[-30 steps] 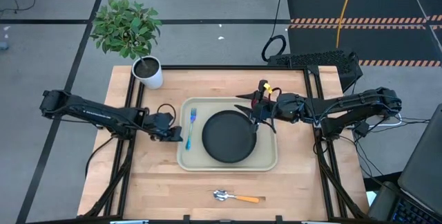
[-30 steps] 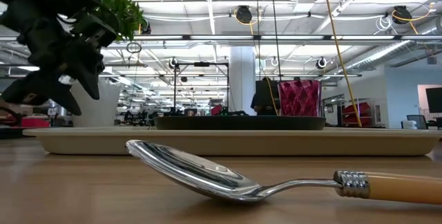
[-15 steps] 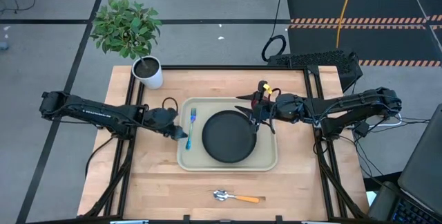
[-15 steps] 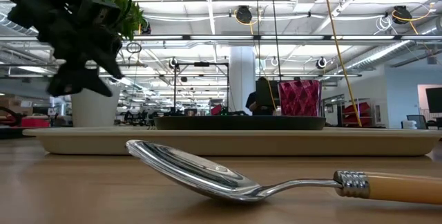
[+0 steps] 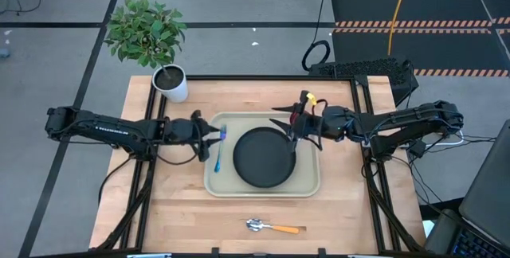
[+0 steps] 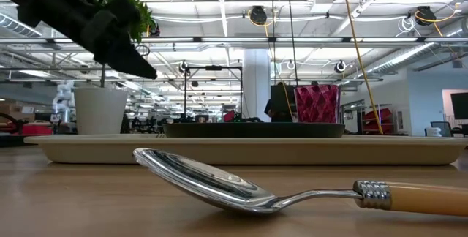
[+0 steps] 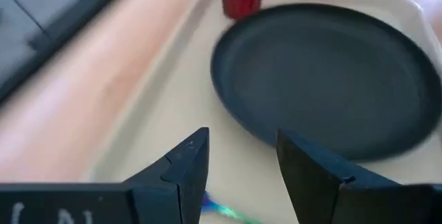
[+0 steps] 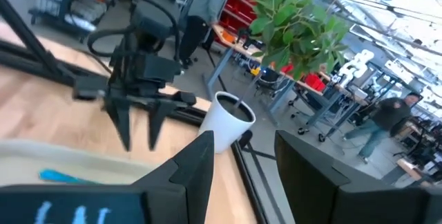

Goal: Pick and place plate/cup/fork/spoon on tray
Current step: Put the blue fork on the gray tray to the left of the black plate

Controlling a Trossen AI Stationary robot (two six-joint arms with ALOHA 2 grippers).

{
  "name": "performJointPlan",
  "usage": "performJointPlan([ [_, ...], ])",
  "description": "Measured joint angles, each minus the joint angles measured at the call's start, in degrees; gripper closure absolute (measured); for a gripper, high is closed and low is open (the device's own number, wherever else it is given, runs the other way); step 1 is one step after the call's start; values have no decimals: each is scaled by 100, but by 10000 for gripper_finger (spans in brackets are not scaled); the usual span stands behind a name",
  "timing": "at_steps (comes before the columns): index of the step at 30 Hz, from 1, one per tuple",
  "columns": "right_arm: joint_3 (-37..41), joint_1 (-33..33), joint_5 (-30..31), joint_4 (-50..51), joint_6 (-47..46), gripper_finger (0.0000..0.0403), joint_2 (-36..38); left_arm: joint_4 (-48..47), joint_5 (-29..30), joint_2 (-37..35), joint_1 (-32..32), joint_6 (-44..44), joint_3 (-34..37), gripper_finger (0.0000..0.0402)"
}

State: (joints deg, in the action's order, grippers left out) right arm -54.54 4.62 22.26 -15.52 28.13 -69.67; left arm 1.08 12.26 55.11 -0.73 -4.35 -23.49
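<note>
Left gripper [image 5: 213,138] now over fork [image 5: 220,147]

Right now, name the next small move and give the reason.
Probably send the left gripper toward the spoon. It hangs open and empty above the fork, which already lies on the tray with the plate and cup. The spoon sits off the tray, on the table's near edge.

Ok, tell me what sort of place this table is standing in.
Most likely a robotics lab or workshop in a big open industrial hall. The low view shows long rows of ceiling lights over metal racks, the right wrist view shows workbenches with a person walking past, and hazard-striped floor mats lie beside the table.
</note>
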Motion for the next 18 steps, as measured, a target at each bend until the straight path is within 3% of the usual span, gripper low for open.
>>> performJointPlan([
  [3, 0, 0, -2, -11, -246, 255, 0, 43, 299, -2, -132, 413, 0, 229],
  [11, 71, -11, 4, 62, -666, 255, -91, 30, 322, 0, -421, 1881, 0, 229],
  [18, 192, -24, 10, -49, -484, 255, -133, 201, 177, 132, -606, 2185, 0, 229],
])
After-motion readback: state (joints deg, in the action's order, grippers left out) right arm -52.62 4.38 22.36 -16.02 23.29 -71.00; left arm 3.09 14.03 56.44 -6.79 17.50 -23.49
